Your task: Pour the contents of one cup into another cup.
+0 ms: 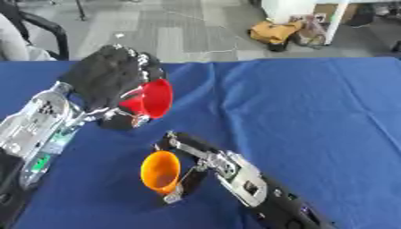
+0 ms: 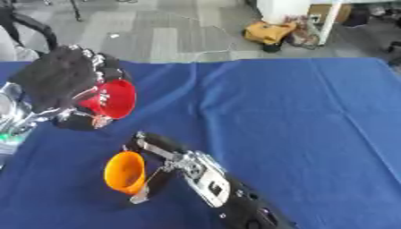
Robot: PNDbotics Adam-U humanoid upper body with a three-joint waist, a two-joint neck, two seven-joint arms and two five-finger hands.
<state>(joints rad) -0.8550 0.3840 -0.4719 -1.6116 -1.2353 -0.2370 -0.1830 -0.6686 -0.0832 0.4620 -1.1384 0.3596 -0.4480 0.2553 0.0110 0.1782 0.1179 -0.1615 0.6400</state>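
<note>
My left hand [image 1: 106, 78] is shut on a red cup [image 1: 153, 99], held on its side above the blue table with its mouth facing right. Below it, my right hand [image 1: 188, 156] is shut on an orange cup [image 1: 160, 171], also tilted, its mouth turned left and toward the camera. The red cup hangs above and slightly left of the orange one, with a gap between them. I cannot see anything inside either cup.
The blue cloth-covered table [image 1: 313, 116] stretches wide to the right. Beyond its far edge lies a grey floor with a yellow bag [image 1: 274, 32] and a white post [image 1: 335, 20]. A dark chair [image 1: 39, 31] stands at the upper left.
</note>
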